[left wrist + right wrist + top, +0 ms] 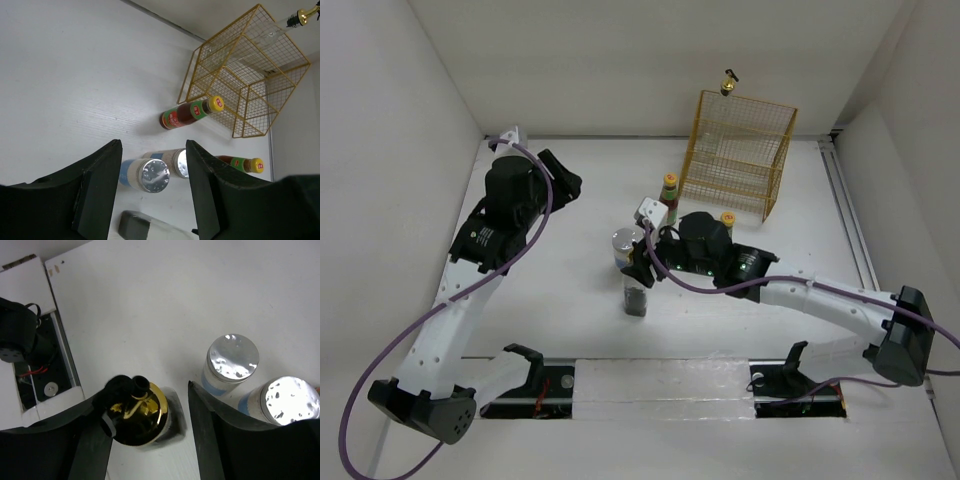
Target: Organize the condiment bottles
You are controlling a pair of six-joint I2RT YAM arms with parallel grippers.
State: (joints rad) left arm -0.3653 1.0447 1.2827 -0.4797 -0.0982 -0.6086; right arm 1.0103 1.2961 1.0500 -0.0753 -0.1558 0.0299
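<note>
My right gripper [145, 405] [642, 268] is open, its jaws on either side of a clear glass bottle with a gold spout [140, 412] [635, 297] that stands on the table. Two white, silver-lidded cylinders [232, 360] [290, 400] stand just beyond it; one shows in the top view [625, 243]. Two red bottles with yellow caps [670, 190] [728, 220] stand near the rack. A second glass bottle [728, 82] [299, 18] stands in the rack. My left gripper [153, 150] [563, 185] is open and empty, raised at the back left.
The yellow wire rack [740, 150] [250, 75] stands at the back right against the wall. White walls enclose the table on three sides. The arm bases and a rail [660, 385] line the near edge.
</note>
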